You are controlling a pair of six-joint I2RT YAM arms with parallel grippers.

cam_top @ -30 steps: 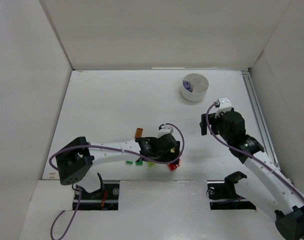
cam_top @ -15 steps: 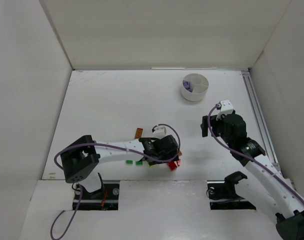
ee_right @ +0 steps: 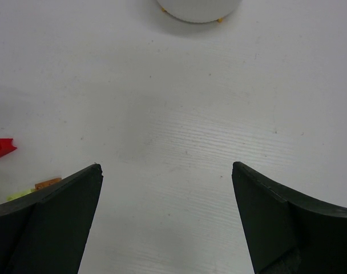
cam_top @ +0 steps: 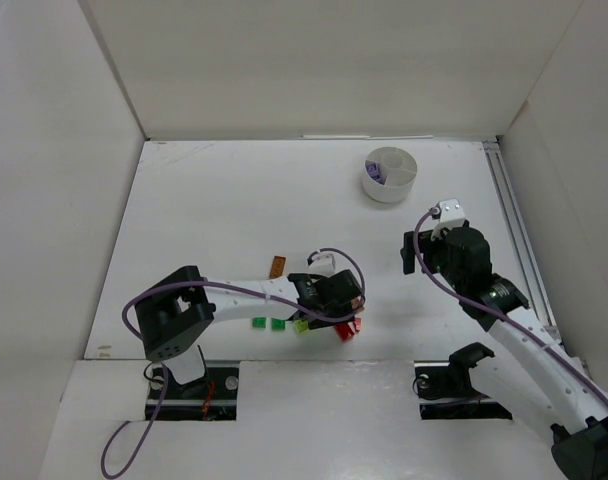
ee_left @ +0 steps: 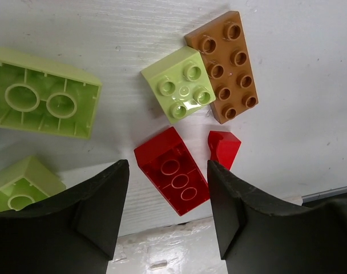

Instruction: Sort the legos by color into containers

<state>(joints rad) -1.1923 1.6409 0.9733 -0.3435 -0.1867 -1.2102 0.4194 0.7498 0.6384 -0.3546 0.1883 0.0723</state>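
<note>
My left gripper [ee_left: 168, 166] stands low over a cluster of legos near the table's front edge, open, with its jaws partly drawn in on either side of a red brick [ee_left: 172, 178] lying studs down. A gap shows on both sides of that brick. Beside it lie a small red piece [ee_left: 224, 149], a lime brick [ee_left: 180, 92], an orange-brown plate [ee_left: 225, 65] and an upturned lime brick [ee_left: 42, 101]. The round white dish [cam_top: 388, 192] of containers sits at the back right, with purple legos [cam_top: 376, 173] in one wedge. My right gripper [ee_right: 168, 171] hangs open over bare table.
Two dark green bricks [cam_top: 257, 323] lie left of the left gripper [cam_top: 342, 318], and an orange-brown piece [cam_top: 278, 266] lies behind the arm. White walls enclose the table on three sides. A metal rail [cam_top: 512, 230] runs along the right edge.
The left gripper's jaws have narrowed around the red brick, and its arm has shifted a little to the right. The right arm has hardly moved.
</note>
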